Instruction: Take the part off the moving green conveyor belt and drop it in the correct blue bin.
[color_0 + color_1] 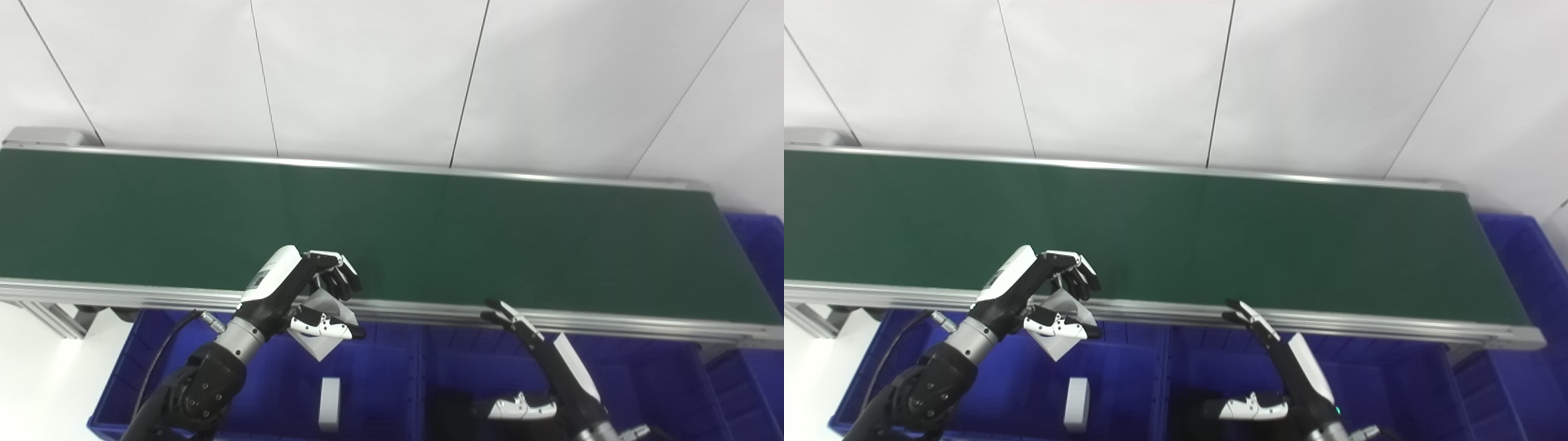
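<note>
Near the lower left of the frame, the left hand (306, 294) pinches one flat grey square part (324, 331) over the left blue plastic bin (380, 392), where one white block (329, 404) lies. The right hand (539, 361) is spread open, holding nothing, below the long green conveyor belt (429, 226).

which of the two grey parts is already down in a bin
The upright grey block standing in the left blue bin. The other grey part is held by the left hand above that bin.

- Left hand (300, 294): white back plate with a small dark marking, black and white fingers (343, 275) with black tips
- Silver ribbed wrist collar, then a black forearm with visible screws, a dark cable looping beside it
- Right hand (539, 367): slim black fingers, white panel along the back, white-clad thumb
</note>
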Available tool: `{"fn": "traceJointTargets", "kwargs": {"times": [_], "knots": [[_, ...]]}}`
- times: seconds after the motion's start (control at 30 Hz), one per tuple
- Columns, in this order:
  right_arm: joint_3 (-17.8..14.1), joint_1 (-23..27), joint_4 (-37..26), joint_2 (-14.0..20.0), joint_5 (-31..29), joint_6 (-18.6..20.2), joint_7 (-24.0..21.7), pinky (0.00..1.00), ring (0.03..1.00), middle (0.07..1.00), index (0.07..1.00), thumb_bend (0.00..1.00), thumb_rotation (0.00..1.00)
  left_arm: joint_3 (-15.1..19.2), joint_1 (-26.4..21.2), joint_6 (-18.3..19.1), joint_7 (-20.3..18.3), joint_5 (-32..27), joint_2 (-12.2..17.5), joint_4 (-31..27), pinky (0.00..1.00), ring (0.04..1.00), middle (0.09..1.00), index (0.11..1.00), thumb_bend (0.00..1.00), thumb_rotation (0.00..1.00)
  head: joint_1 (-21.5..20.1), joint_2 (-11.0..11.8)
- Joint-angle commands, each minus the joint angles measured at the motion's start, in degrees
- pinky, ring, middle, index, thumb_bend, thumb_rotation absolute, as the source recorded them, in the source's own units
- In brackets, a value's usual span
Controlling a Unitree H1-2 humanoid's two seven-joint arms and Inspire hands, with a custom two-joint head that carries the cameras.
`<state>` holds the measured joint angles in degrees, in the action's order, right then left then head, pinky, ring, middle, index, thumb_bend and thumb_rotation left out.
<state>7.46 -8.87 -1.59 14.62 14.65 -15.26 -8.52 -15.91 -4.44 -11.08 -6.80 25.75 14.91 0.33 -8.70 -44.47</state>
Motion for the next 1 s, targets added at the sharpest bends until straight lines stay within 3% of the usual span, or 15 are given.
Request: {"fn": "traceJointTargets", "kwargs": {"times": [0.0, 0.23, 0.43, 0.6, 0.97], "knots": [[-0.43, 0.53, -2.61, 0.3, -0.31, 0.39, 0.12, 0.84, 0.868, 0.844, 0.909, 0.99, 0.41, 0.15, -0.42, -0.67, -0.34, -0.16, 0.38, -2.69, 0.22, 0.358, 0.441, 0.518, 0.49, 0.0, 0.09, -0.25], [-0.5, 0.49, -3.81, 0.33, 0.75, 1.59, 0.17, 0.83, 0.862, 0.845, 0.911, 0.99, 0.43, -1.13, -0.38, -0.16, -2.47, 2.18, 1.01, -2.62, 0.26, 0.366, 0.45, 0.527, 0.49, 0.0, 0.28, -0.88], [-0.54, 0.35, -4.88, 0.42, 0.33, 2.41, -0.08, 0.84, 0.861, 0.848, 0.909, 0.98, 0.42, -2.59, -0.68, 2.51, -5.87, 4.94, 1.79, -3.05, 0.3, 0.38, 0.458, 0.528, 0.49, 0.0, 0.51, -1.88], [-0.5, 0.35, -4.89, 0.48, -0.27, 2.01, -0.26, 0.9, 0.869, 0.851, 0.913, 0.97, 0.41, -4.38, -1.66, 6.62, -9.48, 8.28, 2.3, -3.13, 0.34, 0.399, 0.465, 0.53, 0.49, 0.0, 0.5, -2.24], [-0.77, 0.15, -6.1, 0.19, -0.97, 3.2, -0.67, 0.84, 0.864, 0.851, 0.908, 0.97, 0.4, -8.24, -4.09, 13.97, -14.52, 15.88, 1.79, -3.15, 0.4, 0.415, 0.497, 0.529, 0.49, 0.0, 0.25, -3.32]]}}
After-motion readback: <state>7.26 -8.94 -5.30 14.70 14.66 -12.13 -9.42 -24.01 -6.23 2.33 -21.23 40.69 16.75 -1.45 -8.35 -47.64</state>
